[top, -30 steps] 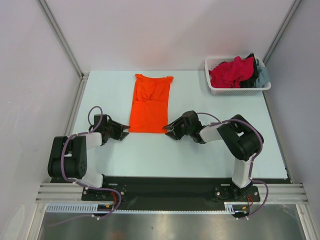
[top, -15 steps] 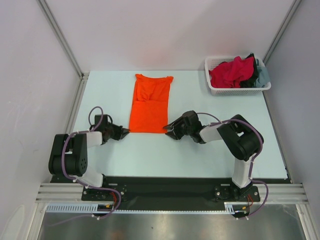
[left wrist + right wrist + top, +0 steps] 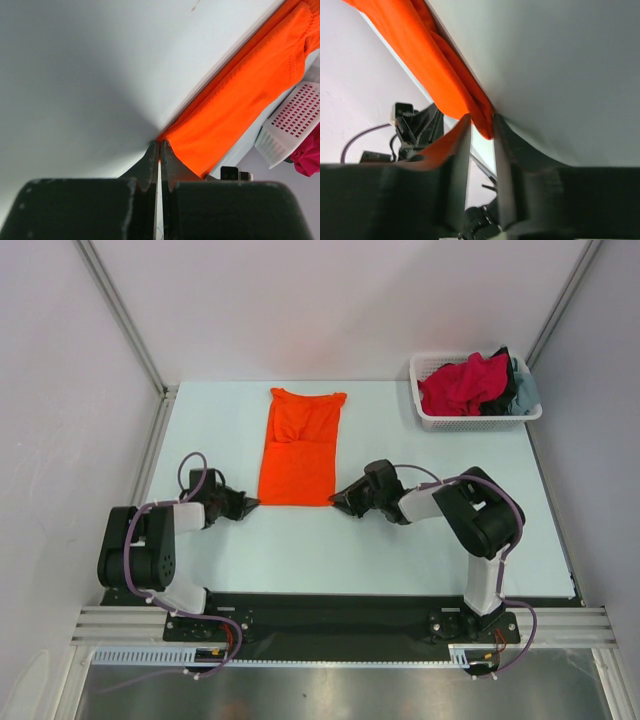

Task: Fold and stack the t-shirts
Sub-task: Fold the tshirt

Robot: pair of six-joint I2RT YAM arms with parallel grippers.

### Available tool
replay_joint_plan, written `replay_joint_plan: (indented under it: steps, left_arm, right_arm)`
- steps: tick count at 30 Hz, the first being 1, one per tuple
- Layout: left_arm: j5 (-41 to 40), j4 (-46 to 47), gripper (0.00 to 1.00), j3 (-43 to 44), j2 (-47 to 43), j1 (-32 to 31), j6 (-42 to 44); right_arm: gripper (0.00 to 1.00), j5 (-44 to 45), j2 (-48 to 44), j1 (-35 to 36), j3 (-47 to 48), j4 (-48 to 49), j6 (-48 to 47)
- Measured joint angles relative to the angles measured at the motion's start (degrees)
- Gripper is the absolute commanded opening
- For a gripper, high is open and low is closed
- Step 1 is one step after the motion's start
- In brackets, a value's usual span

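Observation:
The bright orange t-shirt point(image 3: 298, 450) lies flat on the table as a long folded strip, collar end far. My left gripper point(image 3: 250, 503) is low at its near left corner. The left wrist view shows those jaws point(image 3: 160, 144) pressed together on the tip of that orange corner point(image 3: 235, 100). My right gripper point(image 3: 336, 498) is at the near right corner. In the right wrist view its jaws point(image 3: 481, 122) stand narrow, with the thick folded orange edge point(image 3: 435, 65) filling the gap between their tips. Other t-shirts, crimson-pink point(image 3: 462, 382), black point(image 3: 505, 380) and grey-blue point(image 3: 525, 395), are heaped in the basket.
The white mesh basket point(image 3: 470, 422) stands at the far right corner of the table, also seen in the left wrist view point(image 3: 295, 115). Pale walls and metal posts close in the left, back and right sides. Both arm bases sit on the black rail at the near edge.
Both grippers have been closing at the shirt's near corners, the left one now shut. The left gripper has barely moved. The shirt has not shifted.

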Motion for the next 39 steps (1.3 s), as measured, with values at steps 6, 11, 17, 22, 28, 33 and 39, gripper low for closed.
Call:
replay_joint_plan:
  steps: [6,11,17,22,28,33,39]
  left_arm:
    - [-0.17,-1.44,0.00,1.44,0.37,-0.85,1.81]
    - [-1.09,-3.58,0.00,2.38,-0.13,-3.85,4.26]
    - [-1.81,-7.93,0.00,0.17,-5.88,-9.20,5.14]
    - [-1.97,-11.06,0.00,-6.03,-13.73,-10.25,4.83]
    - [-1.53,-19.08,0.00,-8.96,-22.60,-11.39,4.37]
    - [-1.44,-27.61,0.00,-9.38,-32.72,-12.39,4.07]
    - [-1.88,-37.62,0.00,-9.33,-39.56,-15.74,3.98]
  right_arm:
    - [0.00,-0.68,1.01,-0.83,-0.20,0.48,-1.05]
    - [0.00,-1.44,-0.61,-1.95,-3.34,2.67,-2.64]
    - [0.00,-1.27,-7.26,-2.89,-9.57,0.24,-7.58]
    - [0.00,-0.31,-15.89,-0.79,-16.76,-2.40,-8.66]
    - [0.00,2.01,-25.83,5.29,-24.13,-4.24,-7.76]
    - [0.00,6.36,-34.93,12.15,-26.71,-9.79,-5.68]
    - [0.00,12.22,-48.11,20.04,-28.76,-17.53,-1.70]
